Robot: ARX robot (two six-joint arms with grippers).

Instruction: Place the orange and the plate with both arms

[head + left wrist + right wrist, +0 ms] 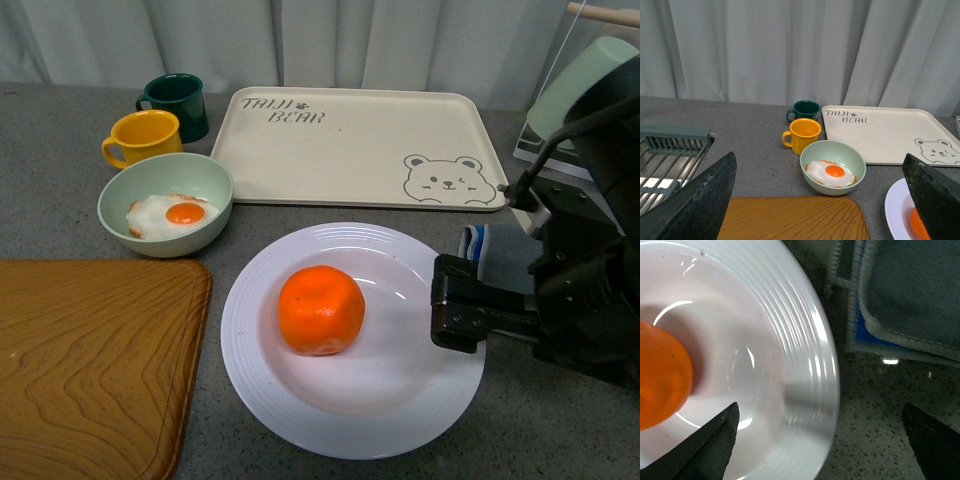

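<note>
Left gripper (817, 167): jaws wide apart, holding nothing; the wooden board (90, 360) shows between its fingers.
Right gripper (452, 315): jaws spread wide and empty, either side of the plate (300, 400) at its right rim; whether they touch it cannot be told.
Orange (320, 310): in the middle of the plate, clear of both grippers.
Surface: grey speckled countertop (560, 440); from the left, the board, yellow mug (145, 137), green mug (178, 103), pale green bowl (215, 185) with fried egg (175, 213), plate, folded cloth (500, 255); cream bear tray (360, 150) behind the plate.
Room: pale curtain (350, 40) at the back.
</note>
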